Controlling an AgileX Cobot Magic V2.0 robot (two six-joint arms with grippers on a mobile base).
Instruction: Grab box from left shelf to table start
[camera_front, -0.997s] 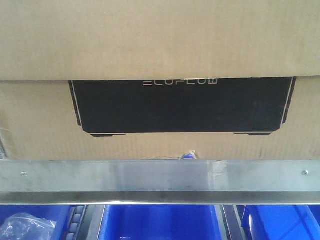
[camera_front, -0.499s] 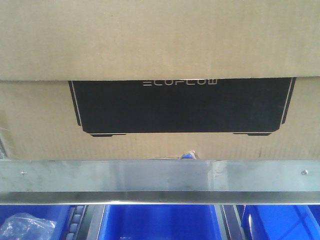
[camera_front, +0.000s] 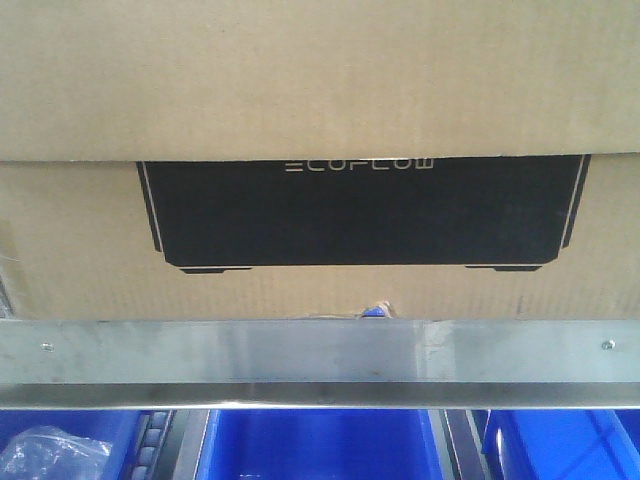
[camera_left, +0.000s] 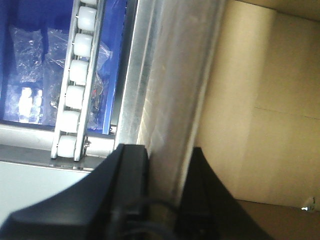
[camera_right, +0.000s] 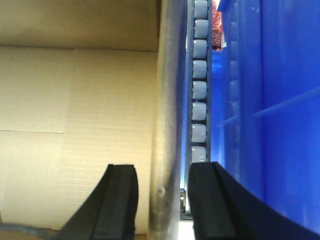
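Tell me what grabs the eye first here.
The large brown cardboard carton with its black ECOFLOW panel fills the front view, sitting above the brushed steel shelf rail. Bright blue plastic bins show below it, and the carton's edge shows through the open left gripper and right gripper.

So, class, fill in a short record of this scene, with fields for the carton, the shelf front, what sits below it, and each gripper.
Box: large brown corrugated cardboard carton with a black "ECOFLOW" panel, sitting just above the rail
Shelf front: brushed steel front rail with screws
Below rail: blue plastic bins, white rollers
Left gripper: open, carton's edge seen between its fingers
Right gripper: open, carton's edge seen between its fingers
Box held: no
Table: not in view
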